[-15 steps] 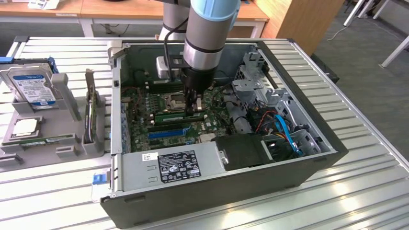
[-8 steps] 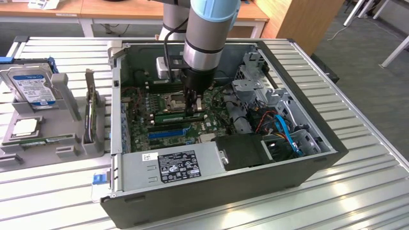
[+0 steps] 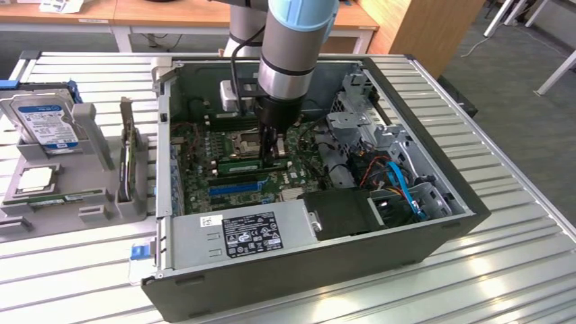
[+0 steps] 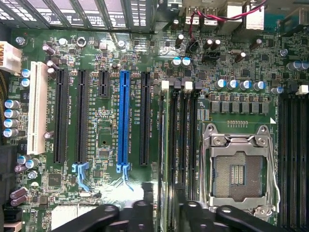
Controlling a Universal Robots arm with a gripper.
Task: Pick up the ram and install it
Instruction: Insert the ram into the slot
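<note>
Slatted table [image 3: 504, 270], one ram [image 3: 252, 164] between parted jaws

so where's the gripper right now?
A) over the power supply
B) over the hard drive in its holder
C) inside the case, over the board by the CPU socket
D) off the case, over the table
C: the gripper hangs inside the case, right above a ram on the board, next to the CPU socket.
</note>
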